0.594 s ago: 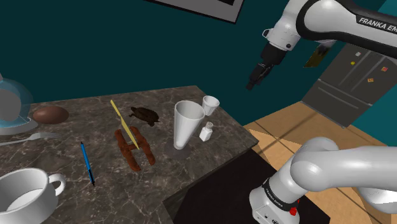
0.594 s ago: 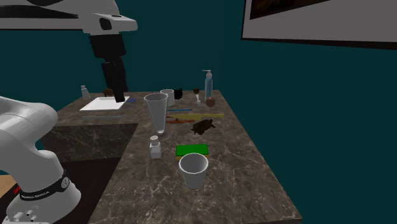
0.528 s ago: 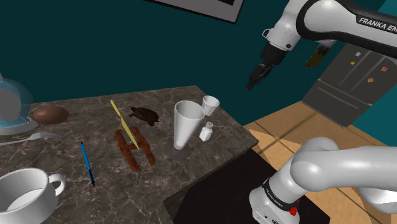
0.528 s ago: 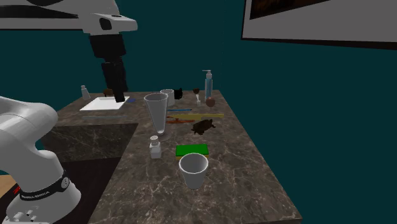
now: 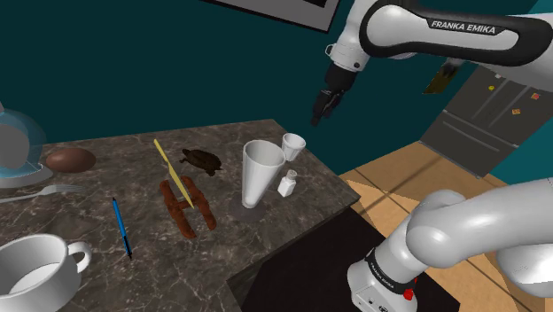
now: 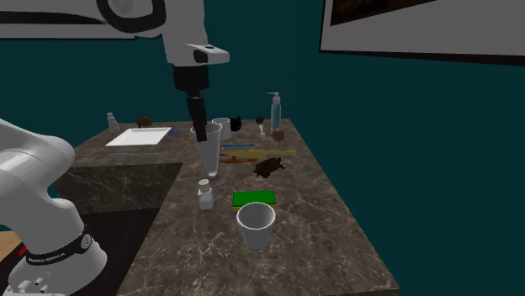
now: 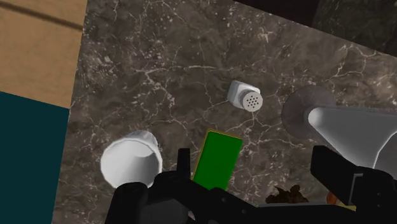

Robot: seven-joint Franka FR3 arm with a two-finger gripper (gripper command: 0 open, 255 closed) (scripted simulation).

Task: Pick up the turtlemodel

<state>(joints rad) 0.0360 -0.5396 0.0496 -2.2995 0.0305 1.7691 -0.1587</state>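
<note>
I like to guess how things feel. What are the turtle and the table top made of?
The turtle is dark brown and dull. It could be plastic or painted clay, but its look does not settle that. The table top looks like smooth dark stone, such as marble, because thin pale veins run all across it.

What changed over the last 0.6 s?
The arm swung the gripper toward the shoulder view's left, bringing it above the counter near the tall glass. It is open and has taken hold of nothing. The turtle model, small cup and shaker stayed put.
</note>
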